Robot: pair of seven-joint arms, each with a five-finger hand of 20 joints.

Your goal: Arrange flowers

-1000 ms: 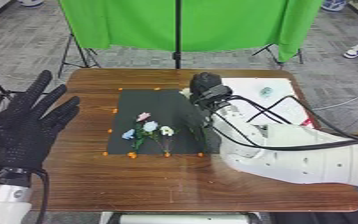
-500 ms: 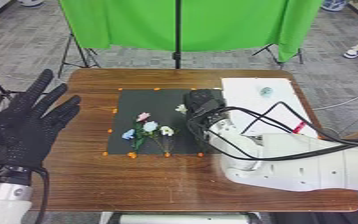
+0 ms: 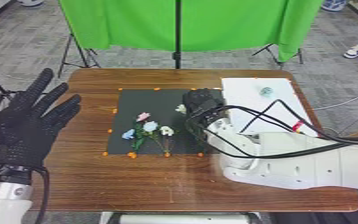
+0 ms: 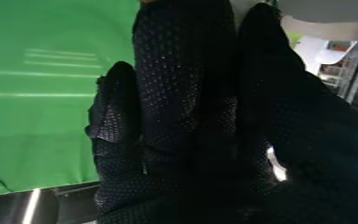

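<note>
Lying on dark, flat matting, in the head view, one white flower (image 3: 181, 108) sits just beside the right hand (image 3: 202, 101), at its eight o'clock; openness and grip cannot be told. Pink (image 3: 143, 116), blue (image 3: 128, 134) and pale blooms (image 3: 151, 126) cluster farther toward eight. At nine o'clock, the left hand (image 3: 24, 132) spreads straight, empty fingers.

Right wrist view: mesh-textured black glove (image 4: 171, 95); smooth green cloth (image 4: 38, 110) toward ten.
</note>
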